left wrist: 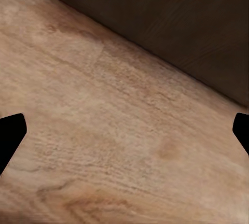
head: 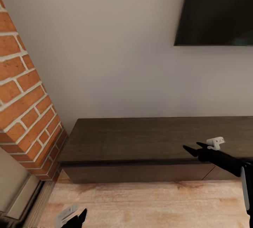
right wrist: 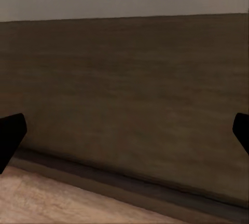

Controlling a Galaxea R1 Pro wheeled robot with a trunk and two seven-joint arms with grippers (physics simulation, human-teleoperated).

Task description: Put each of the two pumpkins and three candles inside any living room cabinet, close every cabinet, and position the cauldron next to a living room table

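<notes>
The long low dark-brown cabinet (head: 140, 140) stands against the pale wall, its flat drawer fronts flush and shut. My right gripper (head: 192, 147) hovers open over the cabinet's front edge towards its right part, with nothing between its fingers. The right wrist view looks across the cabinet top (right wrist: 124, 89), the black fingertips (right wrist: 10, 136) spread wide. My left gripper (head: 75, 219) hangs low over the wooden floor in front of the cabinet's left end. It is open and empty, and its wrist view takes in the floor and the cabinet's dark front (left wrist: 181, 22).
A brick fireplace (head: 24, 108) rises at the left, close to the cabinet's left end. A dark TV screen (head: 218, 10) hangs on the wall at the upper right. Light wooden floor (head: 147, 203) runs in front of the cabinet.
</notes>
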